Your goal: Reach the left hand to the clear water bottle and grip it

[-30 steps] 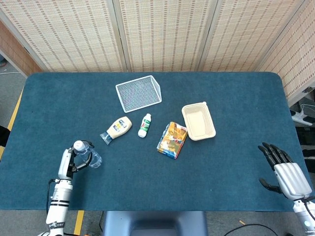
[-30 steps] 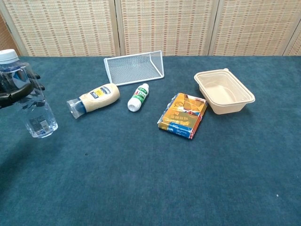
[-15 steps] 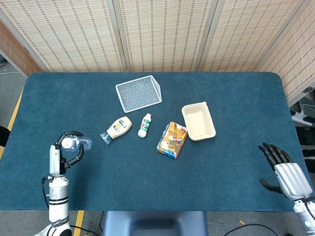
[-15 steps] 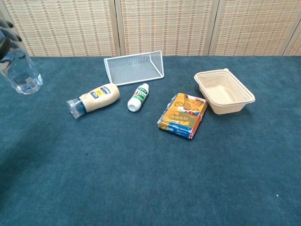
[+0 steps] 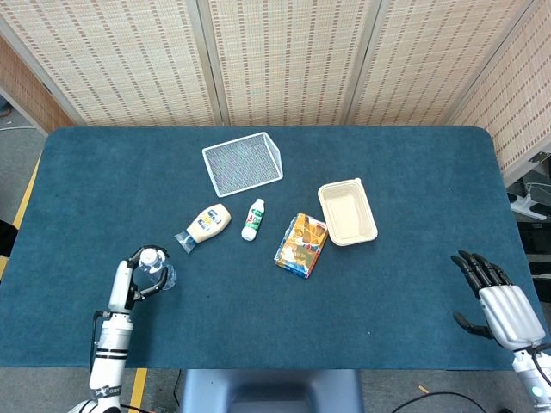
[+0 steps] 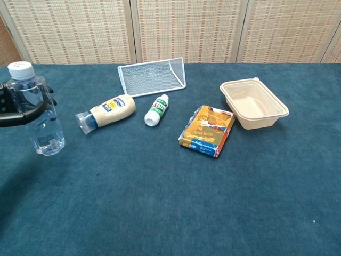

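Now, by label:

Bottle: clear water bottle (image 6: 41, 121) with a white cap, upright, see-through ribbed walls; it sits at the table's (image 5: 405, 284) near-left part, left of the other items.

Left hand: left hand (image 5: 129, 282) wraps its dark fingers (image 6: 21, 109) around the bottle's upper half, just under the cap, and holds it.

Right hand: right hand (image 5: 499, 301) is over the near-right corner of the table, fingers apart, holding nothing.

Bottle base: whether it touches the cloth or hangs just above it, I cannot tell.

Count, bottles: three, namely the one water bottle, one squeeze bottle (image 6: 106, 113) lying on its side with its cap toward the left, and one small white bottle (image 6: 156, 110) with a green label, also lying down.

Count, other things: one white wire basket (image 6: 152, 76) tipped on its side at the far middle, one snack pack (image 6: 206, 130) in orange and blue, one beige tray (image 6: 254, 103) right of it.

Change from half a second ago: the bottle then was lifted and tilted, higher and further left in the chest view with its cap out of frame; now it is lower, upright and fully in frame.

Change, right hand: none seen.
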Robot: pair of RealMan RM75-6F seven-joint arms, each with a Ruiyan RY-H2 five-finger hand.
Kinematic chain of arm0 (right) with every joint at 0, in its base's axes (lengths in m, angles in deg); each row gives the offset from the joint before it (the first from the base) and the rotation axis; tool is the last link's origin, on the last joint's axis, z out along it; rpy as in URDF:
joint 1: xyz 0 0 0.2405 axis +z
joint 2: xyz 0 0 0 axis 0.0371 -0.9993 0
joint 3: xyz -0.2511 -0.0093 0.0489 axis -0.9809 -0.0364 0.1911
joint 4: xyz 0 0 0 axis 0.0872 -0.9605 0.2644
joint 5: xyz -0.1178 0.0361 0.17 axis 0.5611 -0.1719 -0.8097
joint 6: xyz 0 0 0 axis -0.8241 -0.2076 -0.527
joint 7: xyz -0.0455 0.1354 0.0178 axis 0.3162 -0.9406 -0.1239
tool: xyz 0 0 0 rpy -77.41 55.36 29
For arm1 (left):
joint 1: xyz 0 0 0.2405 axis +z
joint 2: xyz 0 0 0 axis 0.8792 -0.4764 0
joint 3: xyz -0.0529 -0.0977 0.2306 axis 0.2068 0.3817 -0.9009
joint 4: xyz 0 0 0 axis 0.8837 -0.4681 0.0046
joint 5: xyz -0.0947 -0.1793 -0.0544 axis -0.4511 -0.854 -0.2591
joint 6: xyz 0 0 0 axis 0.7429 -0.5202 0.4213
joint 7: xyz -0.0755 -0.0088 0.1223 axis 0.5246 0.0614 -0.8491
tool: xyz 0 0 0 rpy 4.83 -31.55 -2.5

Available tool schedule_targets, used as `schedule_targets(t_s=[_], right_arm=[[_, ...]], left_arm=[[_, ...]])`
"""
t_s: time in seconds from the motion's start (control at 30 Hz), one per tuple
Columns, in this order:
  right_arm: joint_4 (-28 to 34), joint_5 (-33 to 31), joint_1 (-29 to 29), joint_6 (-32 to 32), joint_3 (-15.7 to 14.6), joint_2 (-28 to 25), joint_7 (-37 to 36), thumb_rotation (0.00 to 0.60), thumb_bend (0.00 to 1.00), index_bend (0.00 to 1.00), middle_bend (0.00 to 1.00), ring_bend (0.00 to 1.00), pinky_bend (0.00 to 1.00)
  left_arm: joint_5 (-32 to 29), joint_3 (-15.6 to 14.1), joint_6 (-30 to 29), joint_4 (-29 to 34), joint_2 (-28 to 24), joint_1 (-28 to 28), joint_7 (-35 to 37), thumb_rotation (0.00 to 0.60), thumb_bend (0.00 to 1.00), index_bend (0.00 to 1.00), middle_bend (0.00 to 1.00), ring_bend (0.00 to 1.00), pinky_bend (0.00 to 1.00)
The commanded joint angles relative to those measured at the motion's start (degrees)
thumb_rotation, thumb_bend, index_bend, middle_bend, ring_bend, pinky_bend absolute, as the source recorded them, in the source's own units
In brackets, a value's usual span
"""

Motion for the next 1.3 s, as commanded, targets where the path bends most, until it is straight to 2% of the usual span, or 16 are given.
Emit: schedule_targets(t_s=[0.03, 0.23, 0.33, 0.43, 0.57, 0.7, 0.87, 0.93, 1.0, 1.13, 1.3], right_arm=[[0.00, -0.07, -0.03, 0.03, 0.02, 0.01, 0.20, 0.600, 0.17, 0.00, 0.01, 0.00, 0.12], [0.01, 0.17, -0.09, 0.12, -0.10, -0.06, 0.04, 0.600, 0.17, 0.00, 0.01, 0.00, 0.12], [0.03, 0.20, -0.03, -0.05, -0.14, -0.08, 0.10, 0.600, 0.17, 0.00, 0.01, 0.00, 0.12], [0.00, -0.12, 0.05, -0.23, -0.03, 0.03, 0.33, 0.600, 0.17, 0.00, 0.01, 0.00, 0.12], [0.12, -0.13, 0.19, -0.53, -0.06, 0.02, 0.41, 0.600, 0.17, 0.00, 0.01, 0.00, 0.12], [0.16, -0.33, 0.22, -0.71, -0.06, 0.07, 0.71, 0.600, 0.17, 0.00, 0.01, 0.00, 0.12], [0.14, -0.62, 0.31, -0.91, 0.03, 0.14, 0.91, 0.600, 0.17, 0.00, 0.01, 0.00, 0.12], [0.22, -0.63, 0.39, -1.04, 0.04, 0.09, 0.85, 0.600, 0.17, 0.00, 0.01, 0.00, 0.12], [0.19, -0.71, 0.38, -0.98, 0.10, 0.13, 0.89, 0.600, 0.17, 0.00, 0.01, 0.00, 0.12], [0.20, -0.48, 0.35, -0.90, 0.02, 0.07, 0.76, 0.600, 0.17, 0.00, 0.01, 0.00, 0.12], [0.19, -0.55, 0.38, -0.98, 0.01, 0.06, 0.77, 0.600, 0.17, 0.00, 0.01, 0.00, 0.12]], left_arm=[[2.16, 1.55, -4.02, 2.03, -0.31, -0.08, 1.16, 0.600, 0.72, 0.73, 0.73, 0.64, 0.53], [7.12, 4.22, -11.84, 7.83, -2.89, 0.35, 0.10, 0.600, 0.72, 0.73, 0.73, 0.64, 0.53], [7.36, 4.39, -12.50, 9.42, -3.95, 0.57, -0.45, 0.600, 0.72, 0.73, 0.73, 0.64, 0.53], [6.35, 3.58, -11.07, 8.22, -3.81, 0.48, -1.62, 0.600, 0.72, 0.73, 0.73, 0.64, 0.53], [4.77, 1.58, -8.18, 3.14, -1.73, 0.20, -2.99, 0.600, 0.72, 0.73, 0.73, 0.64, 0.53], [2.54, 0.32, -5.35, -5.55, 2.52, -0.18, -4.17, 0.600, 0.72, 0.73, 0.73, 0.64, 0.53], [1.57, -0.29, -4.73, -15.61, 7.71, -0.28, -4.90, 0.600, 0.72, 0.72, 0.71, 0.62, 0.51], [2.04, -0.79, -4.69, -18.20, 8.98, -0.35, -4.00, 0.600, 0.72, 0.65, 0.66, 0.57, 0.46], [2.46, -1.15, -4.57, -19.87, 9.70, -0.42, -2.63, 0.600, 0.71, 0.54, 0.57, 0.49, 0.41], [2.76, -1.57, -3.80, -20.74, 9.82, -0.50, -1.14, 0.600, 0.63, 0.35, 0.42, 0.37, 0.33], [3.81, -2.78, -2.75, -20.29, 8.64, -0.60, -0.11, 0.600, 0.48, 0.06, 0.13, 0.12, 0.21]])
